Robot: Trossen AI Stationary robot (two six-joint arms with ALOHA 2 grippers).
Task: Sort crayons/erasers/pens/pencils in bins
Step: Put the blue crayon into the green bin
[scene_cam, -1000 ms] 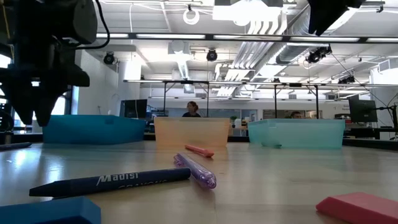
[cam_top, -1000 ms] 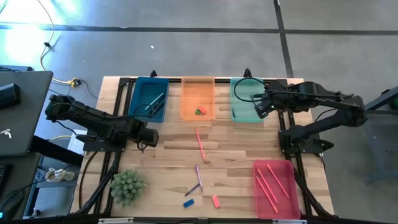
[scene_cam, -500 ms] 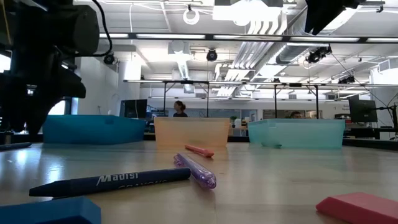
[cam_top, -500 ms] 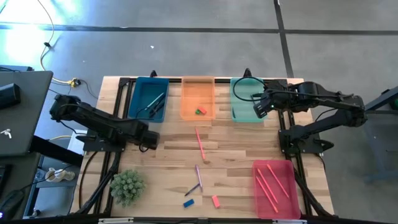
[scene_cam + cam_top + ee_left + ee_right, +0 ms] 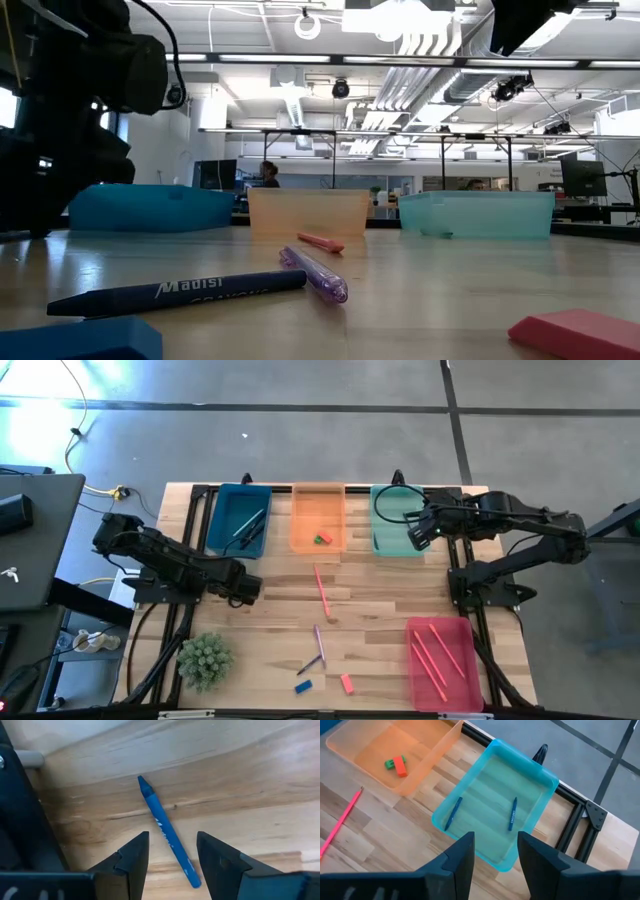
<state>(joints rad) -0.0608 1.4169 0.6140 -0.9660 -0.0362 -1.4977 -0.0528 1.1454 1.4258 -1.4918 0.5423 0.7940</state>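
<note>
I see open wood in the middle of the table [image 5: 380,605], between the row of three bins at 12 o'clock and the loose items near the 6 o'clock edge. The blue bin [image 5: 240,520] holds thin dark sticks. The orange bin [image 5: 318,518] holds a green eraser [image 5: 319,541] touching a red eraser [image 5: 326,537]. The teal bin [image 5: 495,810] holds two blue crayons [image 5: 512,814]. The pink-red bin [image 5: 443,663], near the 4 o'clock corner, holds pink sticks.

Outside the bins, a blue eraser [image 5: 303,686] and a pink-red eraser [image 5: 346,683] lie near the 6 o'clock edge, with a purple pen [image 5: 319,642] and a dark crayon [image 5: 309,663] just beyond them, and a pink pencil [image 5: 321,590] toward the centre. A small green plant [image 5: 205,658] stands at 8 o'clock.

The left gripper [image 5: 172,852] is low at 9 o'clock, fingers apart, holding nothing, over a blue crayon [image 5: 167,830] lying on the wood. The right gripper [image 5: 494,852] hangs above the teal bin at 1 o'clock, fingers parted and empty.
</note>
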